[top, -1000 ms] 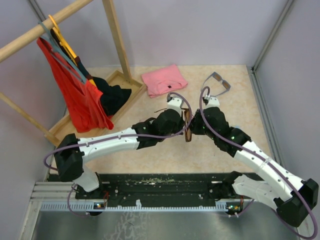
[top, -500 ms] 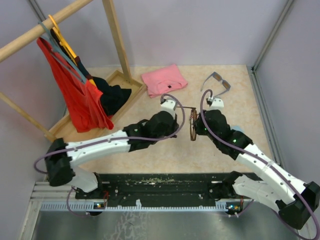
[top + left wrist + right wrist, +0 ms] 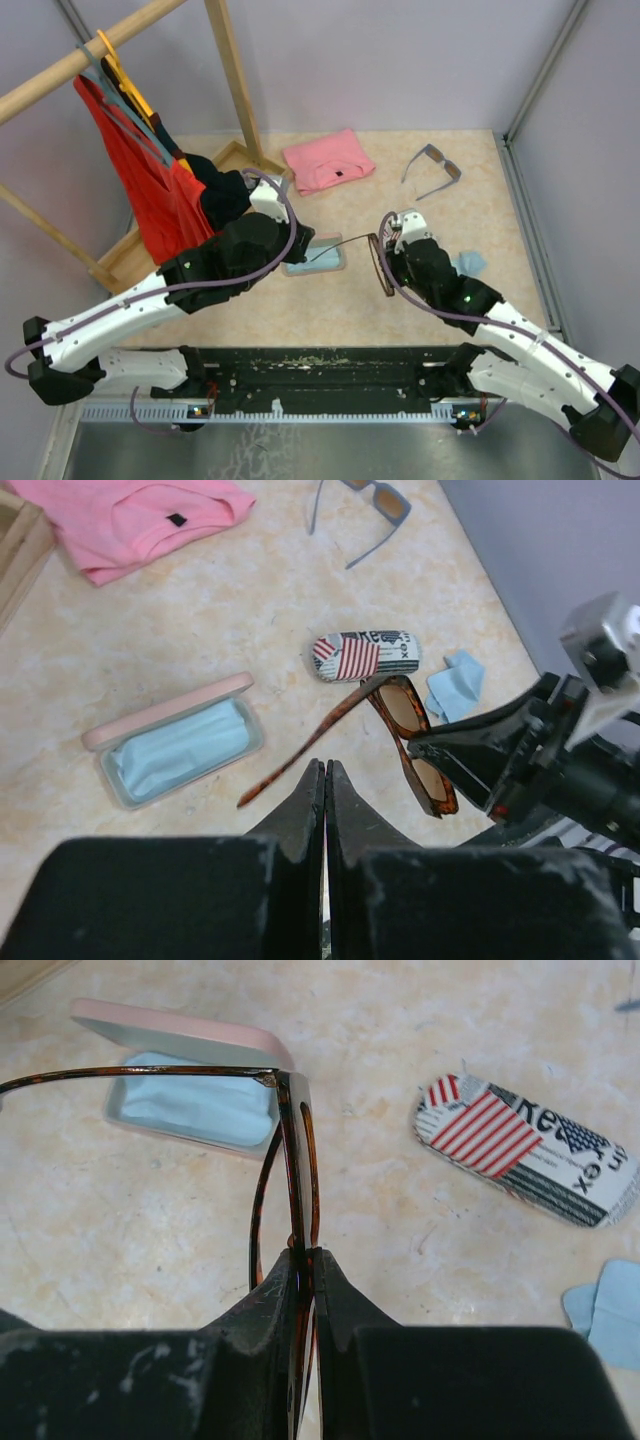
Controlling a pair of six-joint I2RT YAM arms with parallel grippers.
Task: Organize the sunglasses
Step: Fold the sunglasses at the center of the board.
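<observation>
Ok so, the beige counter [image 3: 330, 300] has a wooden clothes rack [image 3: 235, 70] at its far left, with red and black clothes hanging off it.

The left arm stretches diagonally from its base up toward the rack. Its wrist sits near the black garment, and the left tool [image 3: 324, 775] has its fingers pressed flat together with nothing in them. It hangs above the counter, pointing mostly sideways.

The right arm reaches in from the near right toward the middle. The right tool [image 3: 303, 1260] is clamped on the front of the brown sunglasses [image 3: 380, 265], holding them off the counter.

There's a folded pink shirt [image 3: 328, 160] at the far middle. The open pink case [image 3: 315, 255] lies mid-counter with a light blue cloth inside it.

In the top view, the brown pair's front runs roughly near-to-far, standing on edge. One temple is swung out and points left at the pink case, and its tip ends up about over the case.

The grey-blue sunglasses [image 3: 437, 165] lie on the counter at the far right, well apart from everything else. Their front is set diagonally, and both temples are open, pointing back toward the near-left.

A closed flag-patterned case [image 3: 362, 656] sits just beyond the brown pair, and a loose blue cloth [image 3: 455, 685] lies right beside it.
</observation>
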